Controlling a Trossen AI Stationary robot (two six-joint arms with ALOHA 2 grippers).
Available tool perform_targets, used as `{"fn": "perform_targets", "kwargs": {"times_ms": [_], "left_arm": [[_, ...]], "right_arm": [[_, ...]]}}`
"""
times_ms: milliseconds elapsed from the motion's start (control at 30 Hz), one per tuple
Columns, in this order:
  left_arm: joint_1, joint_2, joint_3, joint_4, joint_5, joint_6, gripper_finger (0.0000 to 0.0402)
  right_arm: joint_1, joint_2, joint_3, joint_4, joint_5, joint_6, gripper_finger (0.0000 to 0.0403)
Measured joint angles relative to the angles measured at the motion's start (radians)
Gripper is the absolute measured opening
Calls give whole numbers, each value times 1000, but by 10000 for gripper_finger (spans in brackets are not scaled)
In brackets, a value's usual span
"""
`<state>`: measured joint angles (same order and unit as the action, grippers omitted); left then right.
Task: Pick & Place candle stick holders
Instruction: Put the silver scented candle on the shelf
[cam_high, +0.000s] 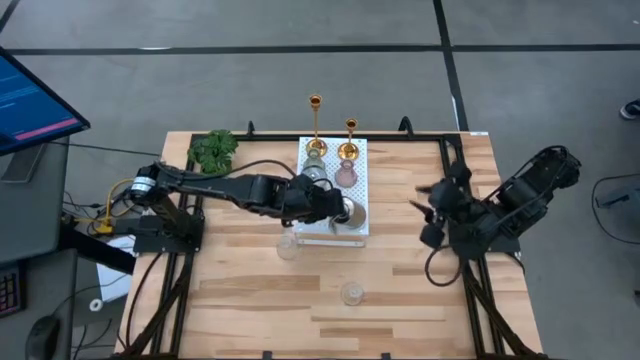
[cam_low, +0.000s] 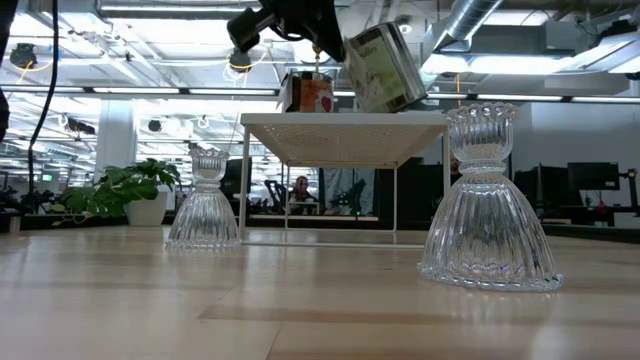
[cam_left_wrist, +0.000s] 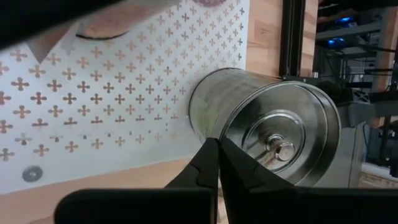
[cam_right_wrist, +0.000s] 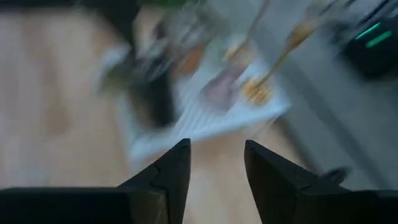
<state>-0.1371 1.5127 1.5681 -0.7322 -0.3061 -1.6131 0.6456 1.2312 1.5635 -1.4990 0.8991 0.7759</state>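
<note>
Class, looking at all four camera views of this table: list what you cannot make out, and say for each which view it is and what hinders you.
- Right wrist view: the white board and gold holders are smeared by motion blur.
- High view: the left gripper covers the silvery cup on the board's near end.
- Low view: the gold holders are hidden behind the board's top; the left arm is cut off by the upper edge.
- Left wrist view: the silvery cup's grip point is hidden behind the shut fingers.

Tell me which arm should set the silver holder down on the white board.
Left. Its gripper is shut on the silver holder's rim, tilted over the white board's near end. The right gripper stands open off to the board's side, holding nothing.
</note>
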Motion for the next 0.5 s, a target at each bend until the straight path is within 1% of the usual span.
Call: {"fn": "perform_targets", "kwargs": {"times_ms": [33, 67, 100, 167, 267, 367, 500], "left_arm": [[0, 0, 0, 0, 0, 5, 1], [-1, 0, 0, 0, 0, 8, 1], [-1, -2, 0, 0, 0, 8, 1], [-2, -5, 0, 2, -2, 11, 1], [-2, -11, 0, 4, -8, 22, 1], [-1, -17, 0, 5, -16, 31, 1], [0, -17, 0, -1, -16, 29, 2]], "right_arm": [[-1, -4, -9, 24, 57, -23, 143], [-4, -15, -26, 50, 80, -48, 144], [-10, -32, -51, 89, 79, -71, 143], [-32, -77, -124, 206, 33, -120, 140], [-56, -158, -296, 473, -66, -216, 138], [-94, -227, -455, 747, -134, -281, 141], [-162, -240, -584, 943, -238, -315, 147]]}}
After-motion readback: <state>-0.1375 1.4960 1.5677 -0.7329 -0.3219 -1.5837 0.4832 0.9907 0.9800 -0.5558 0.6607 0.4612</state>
